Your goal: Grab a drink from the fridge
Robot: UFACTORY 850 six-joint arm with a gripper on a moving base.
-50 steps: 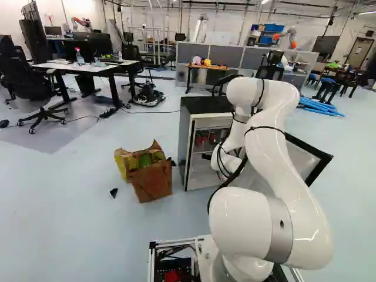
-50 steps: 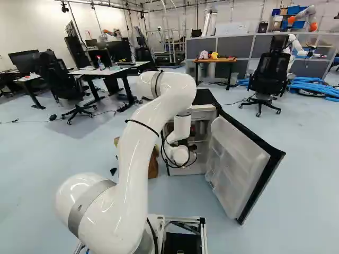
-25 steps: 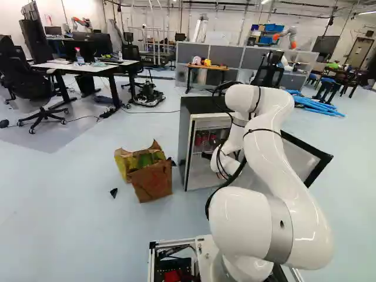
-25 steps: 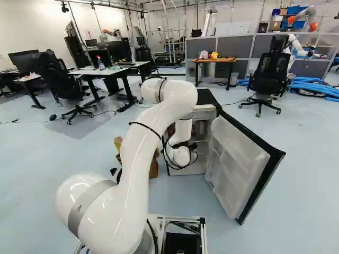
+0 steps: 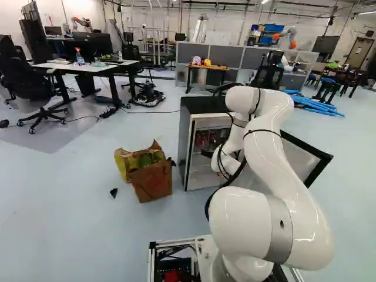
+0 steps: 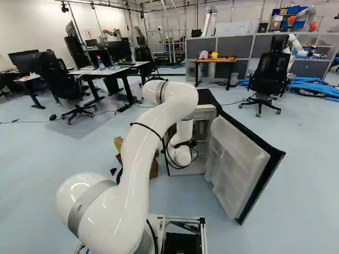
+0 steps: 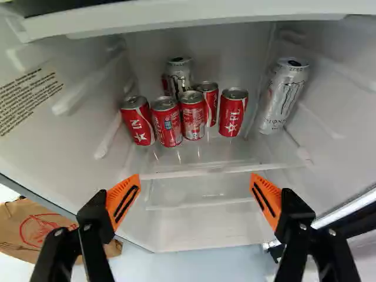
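Pale blue floor [image 5: 70, 229] spreads beneath an open fridge [image 5: 202, 105] in a large workroom, where a white robotic arm [image 6: 140, 153] reaches toward the refrigerator's interior with its black gripper [image 5: 207, 154]. Seen from the wrist, the gripper [image 7: 195, 189] has its jaws spread wide, one orange pad [image 7: 123, 200] facing the other across a broad gap, with nothing held between them. Ahead, drinks stand on a clear shelf [image 7: 205, 169] inside the fridge: a cluster of small red cans [image 7: 167, 122], with at least five in sight, and a tall silver can [image 7: 178, 76] behind them, partly hidden. Another silver can [image 7: 284, 97] stands apart from the cluster, near a side wall. The fridge door [image 6: 238, 164] hangs open, its pale molded inner side showing to the right of the opening in the right base view. A brown paper bag [image 5: 154, 181] sits on the floor near the fridge, at its left in the left base view. Beyond, a small wooden-topped table [image 6: 217, 60] stands before gray partitions [image 6: 230, 47], with a black office chair [image 6: 267, 79] and blue tubes [image 6: 318, 87] to its right in the right base view
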